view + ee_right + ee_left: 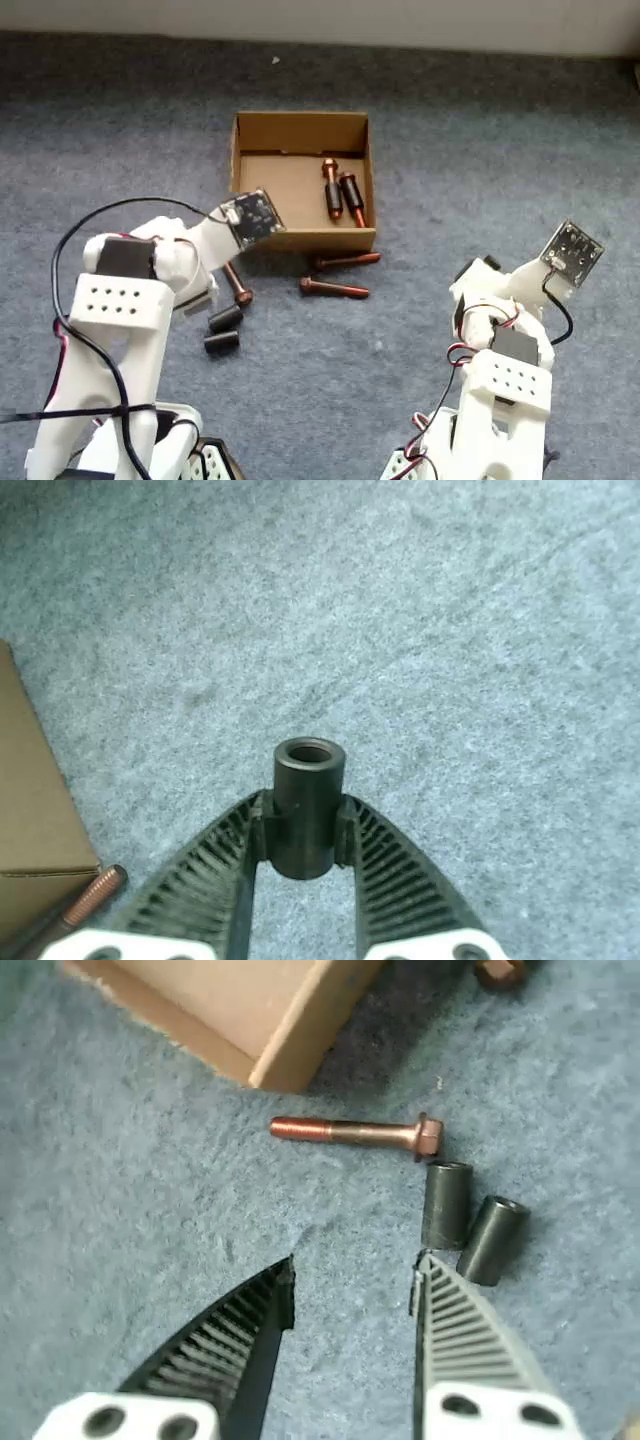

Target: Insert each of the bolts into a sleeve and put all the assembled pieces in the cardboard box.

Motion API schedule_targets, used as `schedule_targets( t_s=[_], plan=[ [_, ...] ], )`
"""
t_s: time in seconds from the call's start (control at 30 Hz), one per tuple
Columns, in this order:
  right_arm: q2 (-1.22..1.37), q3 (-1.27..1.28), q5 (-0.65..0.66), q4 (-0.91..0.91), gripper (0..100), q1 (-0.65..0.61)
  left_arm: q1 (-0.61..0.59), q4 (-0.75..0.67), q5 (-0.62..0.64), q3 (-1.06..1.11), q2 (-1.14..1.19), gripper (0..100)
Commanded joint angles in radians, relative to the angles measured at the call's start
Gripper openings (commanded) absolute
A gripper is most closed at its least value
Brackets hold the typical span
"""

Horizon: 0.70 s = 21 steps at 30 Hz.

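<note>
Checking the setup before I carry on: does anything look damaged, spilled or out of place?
Nothing stands out. The cardboard box sits flat, two assembled pieces inside; loose bolts and sleeves lie on the carpet; the right gripper holds a third sleeve.

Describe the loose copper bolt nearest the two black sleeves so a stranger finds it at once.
Start at the open cardboard box on the grey carpet and go to its front corner on the left arm side. A copper-coloured hex-head bolt lies there on the carpet. Only this bolt has two short black cylindrical sleeves right by its head.
</note>
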Motion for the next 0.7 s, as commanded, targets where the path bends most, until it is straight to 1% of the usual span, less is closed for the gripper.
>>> schedule_targets(
  t_s=[0.0, 0.13, 0.27, 0.37, 0.67],
  plan=[
    [-0.028, -0.008, -0.006, -0.022, 0.4, -0.008, 0.042, 0.021, -0.269, -0.050, 0.051, 21],
    [-0.028, -0.008, -0.006, -0.022, 0.4, -0.008, 0.058, 0.020, -0.423, -0.054, 0.105, 21],
    [-0.028, -0.008, -0.006, -0.022, 0.4, -0.008, 0.058, 0.015, -0.526, -0.081, 0.211, 21],
    [-0.028, -0.008, -0.006, -0.022, 0.4, -0.008, 0.061, 0.015, -0.539, -0.143, 0.323, 21],
    [-0.028, -0.008, -0.006, -0.022, 0.4, -0.008, 0.124, 0.015, -0.535, -0.328, 0.624, 21]
  ],
)
